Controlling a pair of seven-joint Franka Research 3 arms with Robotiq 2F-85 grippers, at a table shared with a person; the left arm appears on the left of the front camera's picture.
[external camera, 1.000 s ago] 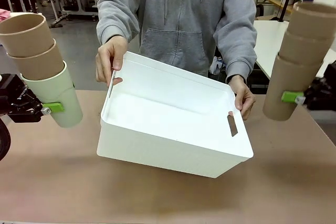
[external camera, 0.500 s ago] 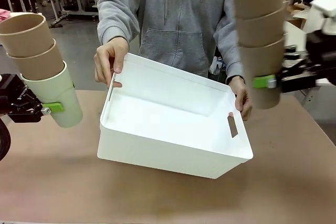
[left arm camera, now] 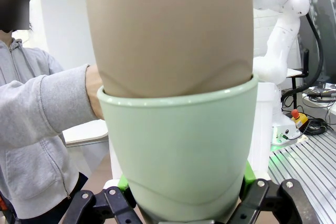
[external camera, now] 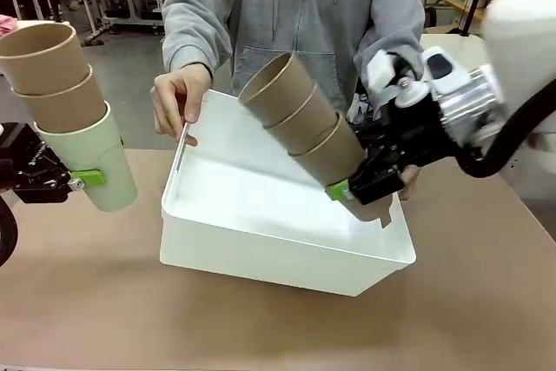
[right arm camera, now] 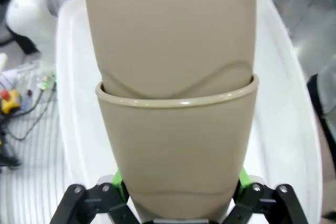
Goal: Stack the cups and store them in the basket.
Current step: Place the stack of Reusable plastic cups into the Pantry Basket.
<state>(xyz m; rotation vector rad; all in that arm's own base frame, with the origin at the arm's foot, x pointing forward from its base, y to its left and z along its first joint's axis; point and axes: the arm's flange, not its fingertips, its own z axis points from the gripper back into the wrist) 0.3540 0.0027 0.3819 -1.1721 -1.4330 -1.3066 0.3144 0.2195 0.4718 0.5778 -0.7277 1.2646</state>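
The right tool (external camera: 350,188), clamped on the tilted tan stack (external camera: 304,123) over the basket's (external camera: 278,254) right end, should lower it inside before releasing; the left tool (external camera: 94,177) grips the mint-based stack (external camera: 74,115) left of the basket.

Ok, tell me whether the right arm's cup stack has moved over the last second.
Yes. The tan cup stack has swung left from the table's right edge and now tilts over the basket's right end.

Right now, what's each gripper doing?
Left gripper: jaws shut on the mint-bottomed cup stack.
Right gripper: jaws shut on the tan cup stack, tilted over the basket.
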